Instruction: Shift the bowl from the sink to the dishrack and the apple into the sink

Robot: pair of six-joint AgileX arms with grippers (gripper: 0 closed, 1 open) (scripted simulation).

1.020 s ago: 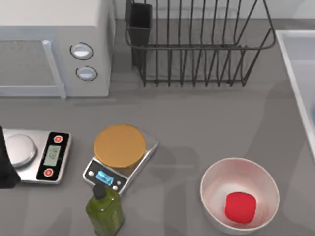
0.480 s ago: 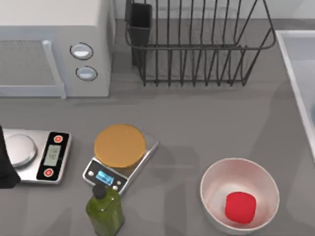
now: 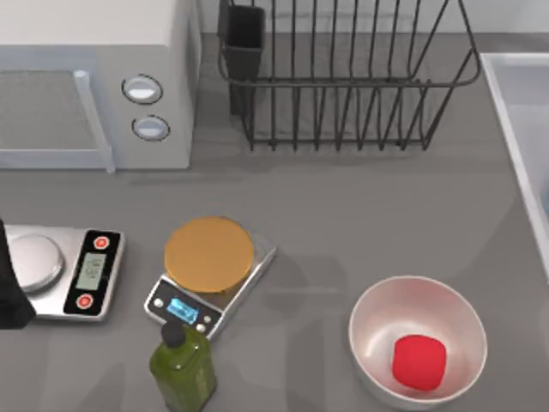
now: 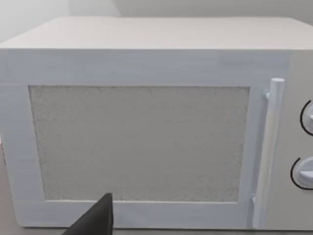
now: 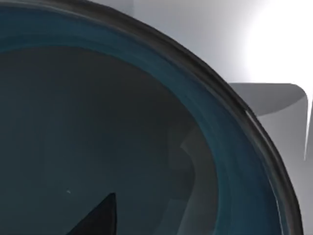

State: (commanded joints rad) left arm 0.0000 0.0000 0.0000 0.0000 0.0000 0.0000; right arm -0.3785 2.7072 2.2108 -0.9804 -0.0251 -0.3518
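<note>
Nothing moved yet, both transfers pending.
R gripper over bowl (image 5: 122, 137) in sink (image 3: 515, 112); apple (image 3: 419, 361) on tabletop side; jaws' state can't tell.

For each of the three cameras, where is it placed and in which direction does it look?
Top view: above the table, looking down on the dishrack, the sink and the apple in the pale bowl; a dark part of the left arm shows at the left edge.
Left wrist view: on the left arm, facing the microwave door; a dark gripper tip shows.
Right wrist view: on the right arm, close over the bowl.
Top and left wrist views share the microwave.
</note>
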